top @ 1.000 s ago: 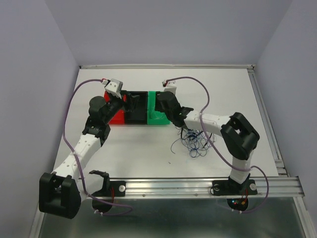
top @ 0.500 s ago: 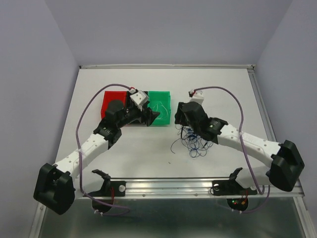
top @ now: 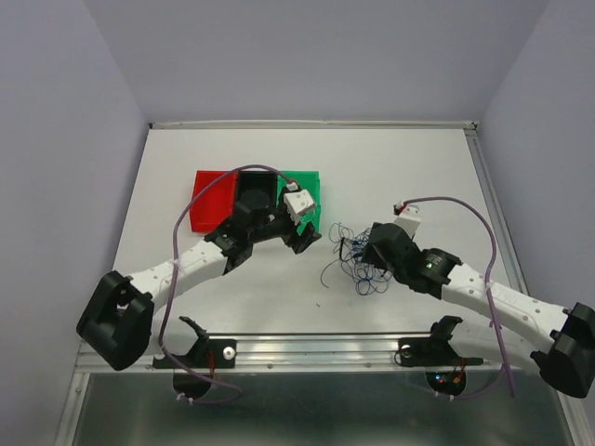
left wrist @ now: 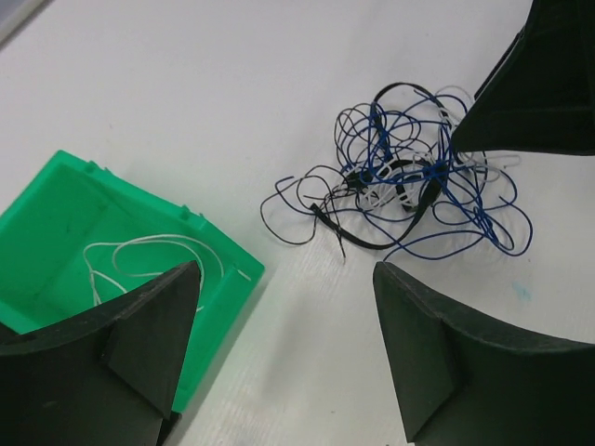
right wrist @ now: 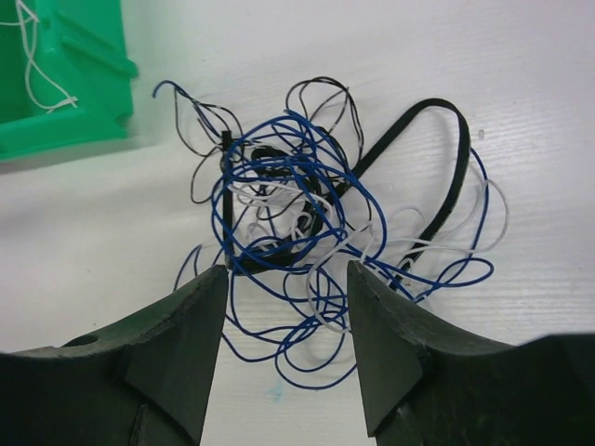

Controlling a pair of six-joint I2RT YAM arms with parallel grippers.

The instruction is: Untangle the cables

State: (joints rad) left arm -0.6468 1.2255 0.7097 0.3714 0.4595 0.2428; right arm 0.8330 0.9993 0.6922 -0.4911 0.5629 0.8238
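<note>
Right wrist: cables (right wrist: 279, 200) are seen just ahead of the open right gripper (right wrist: 288, 274); the green plastic bin is farther off.

Right jaws hide some of the cables (right wrist: 279, 200).

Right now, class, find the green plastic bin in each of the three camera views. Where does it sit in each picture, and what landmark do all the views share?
Top external: the green plastic bin is at centre, towards the far side, partly hidden.
Left wrist: lower left.
Right wrist: top-left corner.
Shared landmark: the tangle of blue, black and white cables near the bin.
</note>
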